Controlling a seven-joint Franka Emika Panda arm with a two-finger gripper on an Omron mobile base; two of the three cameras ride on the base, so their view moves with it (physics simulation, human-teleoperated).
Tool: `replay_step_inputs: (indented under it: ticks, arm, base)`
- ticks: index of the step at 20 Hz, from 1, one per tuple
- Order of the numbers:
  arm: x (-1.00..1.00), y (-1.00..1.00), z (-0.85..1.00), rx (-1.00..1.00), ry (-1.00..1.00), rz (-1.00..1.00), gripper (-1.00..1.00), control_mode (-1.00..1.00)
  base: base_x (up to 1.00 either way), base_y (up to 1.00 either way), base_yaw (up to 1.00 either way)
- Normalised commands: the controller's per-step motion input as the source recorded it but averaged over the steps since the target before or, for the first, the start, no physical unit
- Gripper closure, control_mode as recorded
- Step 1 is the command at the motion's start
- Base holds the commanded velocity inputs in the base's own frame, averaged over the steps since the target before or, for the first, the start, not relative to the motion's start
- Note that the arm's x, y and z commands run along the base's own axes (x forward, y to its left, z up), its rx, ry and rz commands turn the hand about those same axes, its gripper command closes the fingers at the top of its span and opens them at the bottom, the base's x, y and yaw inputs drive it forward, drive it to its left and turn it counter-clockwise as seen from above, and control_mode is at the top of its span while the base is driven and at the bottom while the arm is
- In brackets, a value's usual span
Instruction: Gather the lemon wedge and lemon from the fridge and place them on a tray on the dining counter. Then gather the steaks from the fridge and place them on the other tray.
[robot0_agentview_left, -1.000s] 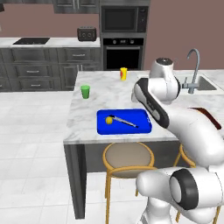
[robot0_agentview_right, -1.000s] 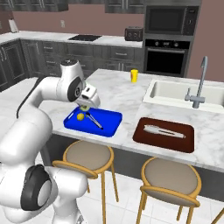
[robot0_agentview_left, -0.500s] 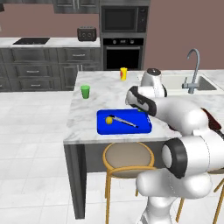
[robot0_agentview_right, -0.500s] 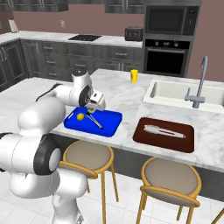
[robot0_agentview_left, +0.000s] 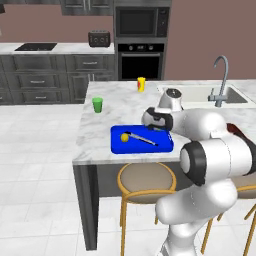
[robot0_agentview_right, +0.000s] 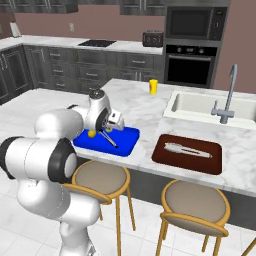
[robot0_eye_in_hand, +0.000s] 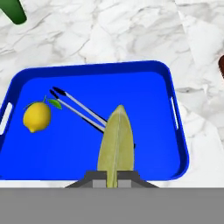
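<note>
My gripper (robot0_eye_in_hand: 112, 178) is clamped on the lemon wedge (robot0_eye_in_hand: 115, 144), which stands up pale yellow-green between the fingertips in the hand view, above the blue tray (robot0_eye_in_hand: 177, 144). I see the lemon (robot0_eye_in_hand: 36, 116) lying in the tray's left part, apart from the wedge, with a pair of tongs (robot0_eye_in_hand: 81, 109) lying slantwise between them. From the base views, my gripper (robot0_agentview_left: 148, 118) hangs over the tray (robot0_agentview_left: 165, 146) on the dining counter (robot0_agentview_left: 110, 95); a second, brown tray (robot0_agentview_right: 212, 167) lies nearer the sink (robot0_agentview_right: 185, 102).
</note>
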Motion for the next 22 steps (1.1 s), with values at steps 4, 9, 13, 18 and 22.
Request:
replay_step_inputs:
  ticks: [4,9,13,18,22]
  arm:
    - [0.15,-0.05,-0.33,0.0,-0.07,0.04,1.0,-1.0]
    - [0.19,-0.03,-0.34,0.0,-0.01,0.04,1.0,-1.0]
    - [0.26,0.0,-0.27,0.0,0.0,0.02,1.0,-1.0]
    - [0.32,0.0,-0.26,0.0,0.03,0.0,-1.0,-1.0]
    - [0.3,-0.03,-0.1,0.0,0.01,0.0,-1.0,-1.0]
  base:
    - [0.0,0.0,0.0]
    - [0.0,0.0,0.0]
    - [0.0,0.0,0.0]
    - [0.0,0.0,0.0]
    - [0.0,0.0,0.0]
